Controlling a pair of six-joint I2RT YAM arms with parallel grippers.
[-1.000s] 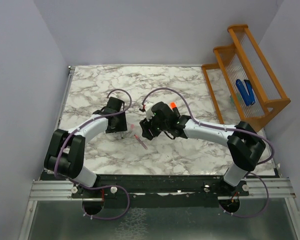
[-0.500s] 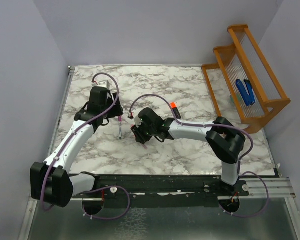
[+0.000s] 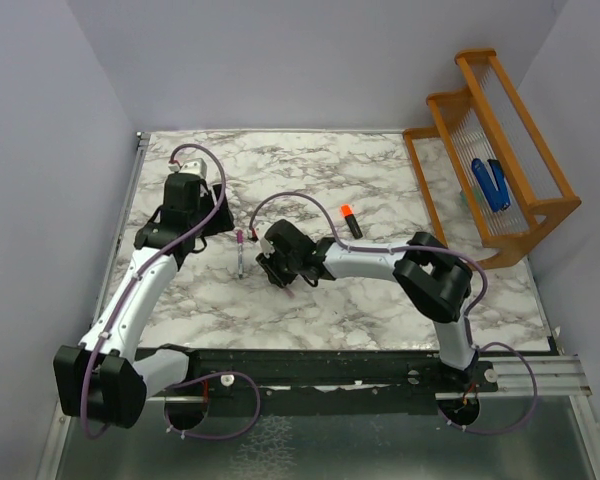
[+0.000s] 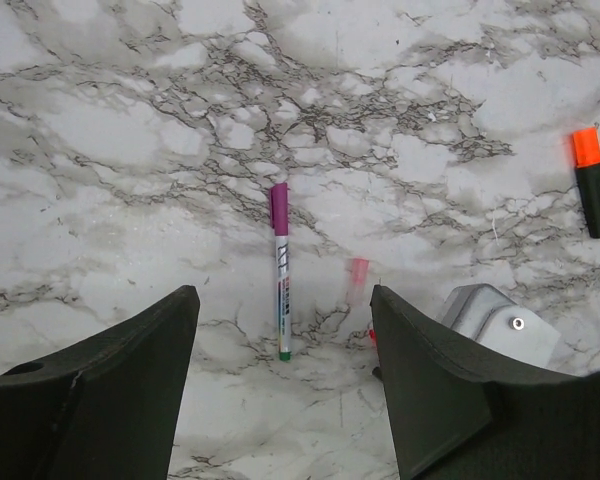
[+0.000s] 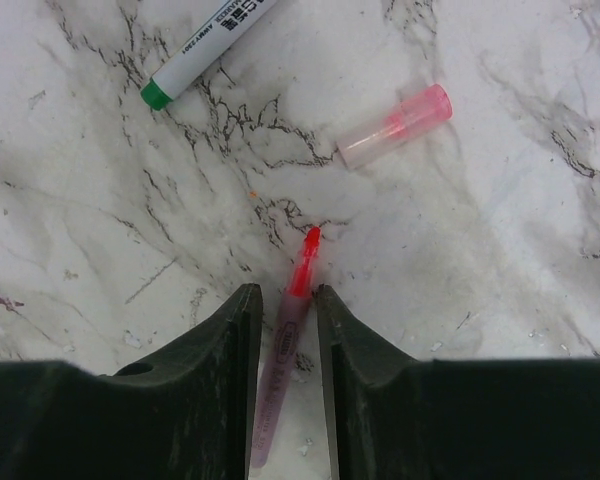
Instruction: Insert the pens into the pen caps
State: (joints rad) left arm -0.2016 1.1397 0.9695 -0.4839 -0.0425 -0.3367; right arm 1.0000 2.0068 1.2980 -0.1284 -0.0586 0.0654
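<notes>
The fingers (image 4: 110, 390) of the left gripper (image 4: 282, 298) hang spread wide above the marble table (image 3: 380, 165) with nothing between them. Those of the right gripper (image 5: 284, 292), low on the tabletop, stand nearly closed on either side of the slim pink pen (image 5: 280, 350). The pen lies aslant in the narrow gap, its red tip bare and pointing ahead, and we cannot tell whether the fingers press it.

At the table's right edge, the orange wooden rack (image 3: 540, 205) holds two blue chunky objects (image 3: 490, 183) side by side.

Between the two grippers we see the slim whitish pen (image 4: 281, 290) lying free on the marble, a magenta cap (image 4: 278, 205) on one end and green showing at the other. Just to its right a translucent pink cap (image 5: 395, 125) lies loose, touching neither pen, near the pink pen's tip. Farther right, well apart from both grippers, the stubby black marker (image 4: 598, 200) with its orange tip rests on the marble.
</notes>
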